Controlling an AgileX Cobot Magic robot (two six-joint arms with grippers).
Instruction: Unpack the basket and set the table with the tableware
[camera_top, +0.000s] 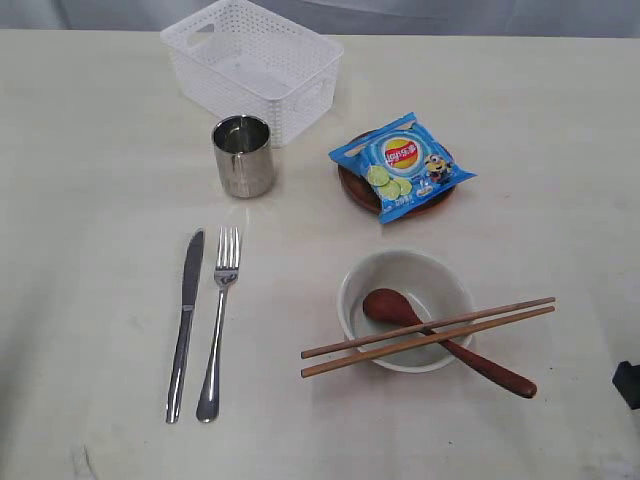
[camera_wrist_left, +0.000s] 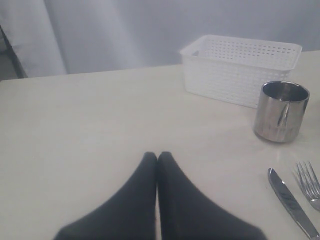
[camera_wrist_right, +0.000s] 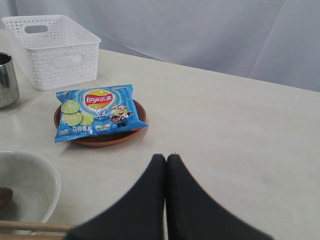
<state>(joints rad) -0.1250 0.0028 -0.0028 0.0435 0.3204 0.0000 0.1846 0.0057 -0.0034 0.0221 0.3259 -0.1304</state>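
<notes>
The white lattice basket (camera_top: 255, 62) stands empty at the back of the cream table (camera_top: 90, 180). In front of it is the steel cup (camera_top: 243, 156). A steel knife (camera_top: 184, 322) and fork (camera_top: 219, 318) lie side by side at the front left. The off-white bowl (camera_top: 405, 308) holds a dark wooden spoon (camera_top: 445, 342), with wooden chopsticks (camera_top: 428, 336) laid across its rim. A small brown plate (camera_top: 398, 190) sits behind the bowl. My left gripper (camera_wrist_left: 157, 155) is shut and empty over bare table. My right gripper (camera_wrist_right: 166, 158) is shut and empty, short of the plate (camera_wrist_right: 100, 131).
A blue chips packet (camera_top: 402, 165) lies on the brown plate. A grey curtain (camera_wrist_right: 200, 30) hangs behind the table's far edge. A dark part of the right arm (camera_top: 628, 383) shows at the right border of the exterior view.
</notes>
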